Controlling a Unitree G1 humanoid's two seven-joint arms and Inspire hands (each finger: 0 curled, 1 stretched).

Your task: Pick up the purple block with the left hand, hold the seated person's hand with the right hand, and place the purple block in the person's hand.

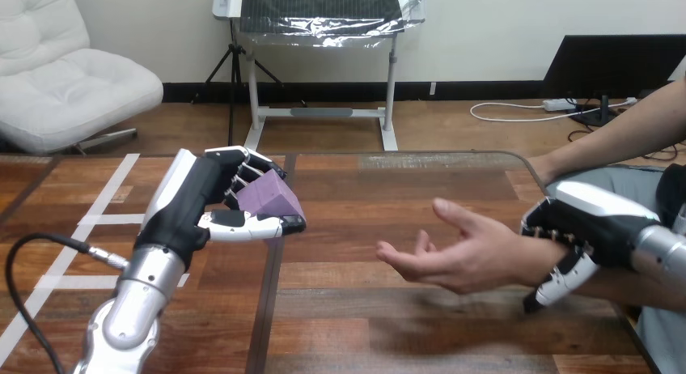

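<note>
- At 8 o'clock, the left robot hand (pixel 194 208) hangs over the counter (pixel 388 325), fingers and thumb clamped on the purple block (pixel 271 197).
- At 4 o'clock, the right robot hand (pixel 594 224) curls round the person's wrist (pixel 530 262).
- The person's hand (pixel 457 257), palm up, is empty, so the carry looks under way. Next, move the block toward 3 o'clock over the palm and release it.

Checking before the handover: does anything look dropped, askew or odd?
Nothing stands out. The left hand grips the purple block above the table, the right hand is curled round the person's wrist, and the person's hand lies open, palm up, apart from the block.
</note>
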